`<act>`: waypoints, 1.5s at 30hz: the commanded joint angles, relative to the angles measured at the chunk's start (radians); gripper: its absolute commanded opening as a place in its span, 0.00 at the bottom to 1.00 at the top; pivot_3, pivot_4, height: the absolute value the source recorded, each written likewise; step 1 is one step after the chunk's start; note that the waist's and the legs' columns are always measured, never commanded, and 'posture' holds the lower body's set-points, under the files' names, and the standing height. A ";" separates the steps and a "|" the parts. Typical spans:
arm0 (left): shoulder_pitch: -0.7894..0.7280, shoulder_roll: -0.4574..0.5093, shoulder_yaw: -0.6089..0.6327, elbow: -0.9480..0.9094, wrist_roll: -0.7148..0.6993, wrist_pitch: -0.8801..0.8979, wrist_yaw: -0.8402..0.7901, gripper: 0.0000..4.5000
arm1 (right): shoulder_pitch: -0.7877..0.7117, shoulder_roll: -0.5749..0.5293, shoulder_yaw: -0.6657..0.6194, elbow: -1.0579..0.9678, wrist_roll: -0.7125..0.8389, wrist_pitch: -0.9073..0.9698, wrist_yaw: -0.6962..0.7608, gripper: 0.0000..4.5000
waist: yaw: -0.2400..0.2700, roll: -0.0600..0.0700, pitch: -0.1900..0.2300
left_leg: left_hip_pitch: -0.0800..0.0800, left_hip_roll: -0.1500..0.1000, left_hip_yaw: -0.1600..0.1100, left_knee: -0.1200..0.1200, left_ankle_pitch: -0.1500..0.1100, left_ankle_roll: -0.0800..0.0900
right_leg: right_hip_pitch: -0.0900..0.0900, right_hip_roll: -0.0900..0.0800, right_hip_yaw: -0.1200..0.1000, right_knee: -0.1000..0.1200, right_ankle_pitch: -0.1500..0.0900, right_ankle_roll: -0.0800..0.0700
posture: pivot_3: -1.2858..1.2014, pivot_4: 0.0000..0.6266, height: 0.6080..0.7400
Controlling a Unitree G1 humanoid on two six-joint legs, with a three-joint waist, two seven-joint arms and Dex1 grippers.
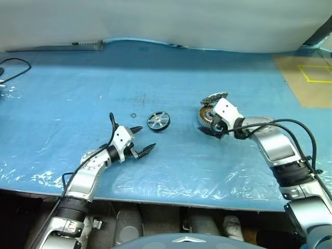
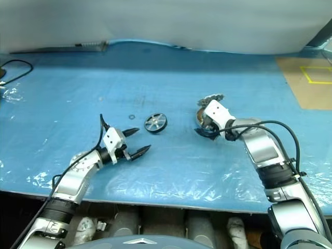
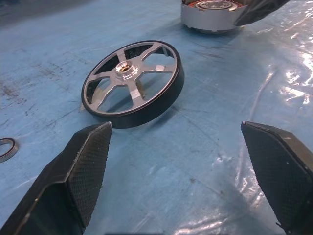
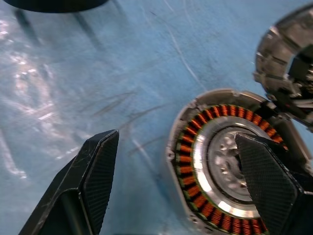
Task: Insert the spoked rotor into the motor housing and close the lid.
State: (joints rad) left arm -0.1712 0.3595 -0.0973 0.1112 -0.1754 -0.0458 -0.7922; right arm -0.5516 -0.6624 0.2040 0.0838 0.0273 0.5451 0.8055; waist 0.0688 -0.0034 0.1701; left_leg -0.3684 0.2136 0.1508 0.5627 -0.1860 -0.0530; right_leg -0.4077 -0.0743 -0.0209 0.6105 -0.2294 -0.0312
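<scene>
Lying just ahead of the open left fingers [image 3: 90,166], the spoked rotor [image 3: 133,83].

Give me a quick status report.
Left gripper open, short of the spoked rotor. Right gripper open over the motor housing, lid up. Small ring near rotor.

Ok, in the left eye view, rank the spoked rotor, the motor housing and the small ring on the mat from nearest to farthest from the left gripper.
From the left gripper:
1. Spoked rotor, just ahead and slightly right.
2. Small ring, ahead; nearly as close, hard to separate.
3. Motor housing, far right, under the right gripper.
</scene>
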 commanded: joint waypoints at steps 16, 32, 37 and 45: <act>0.033 -0.006 -0.004 -0.067 -0.008 -0.005 0.025 1.00 | -0.029 -0.008 0.084 0.081 -0.094 0.021 0.094 0.89 | 0.001 0.000 0.000 | 0.001 0.001 0.000 0.003 0.000 0.000 | 0.001 0.000 0.000 0.004 0.000 0.000 | 0.52 0.24 1.00; 0.072 0.018 -0.011 -0.089 -0.029 0.006 -0.029 1.00 | 0.083 0.127 0.139 -0.343 -0.021 0.359 0.069 0.41 | -0.001 -0.001 -0.001 | 0.005 0.002 0.000 0.004 -0.002 -0.002 | 0.001 0.001 0.002 0.007 0.000 -0.001 | 0.52 0.24 1.00; 0.070 0.020 -0.014 -0.088 -0.032 0.009 -0.033 1.00 | 0.080 0.185 0.156 -0.371 -0.023 0.448 -0.002 0.41 | -0.001 -0.001 -0.001 | 0.006 0.002 0.000 0.004 -0.002 -0.003 | 0.002 0.001 0.002 0.007 0.000 -0.001 | 0.52 0.24 1.00; 0.070 0.019 -0.016 -0.086 -0.032 0.012 -0.034 1.00 | 0.026 0.270 0.153 -0.336 -0.013 0.523 -0.099 0.41 | -0.005 -0.001 -0.001 | 0.010 0.001 0.002 0.003 -0.002 -0.003 | 0.003 0.001 0.005 0.009 -0.001 -0.001 | 0.52 0.24 1.00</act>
State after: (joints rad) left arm -0.0984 0.3724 -0.1159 0.0625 -0.1948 -0.0316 -0.8236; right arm -0.5227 -0.4065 0.3374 -0.2680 -0.0074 1.0474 0.7143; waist 0.0639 -0.0042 0.1691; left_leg -0.3581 0.2142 0.1525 0.5655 -0.1876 -0.0558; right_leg -0.4049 -0.0733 -0.0156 0.6195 -0.2300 -0.0317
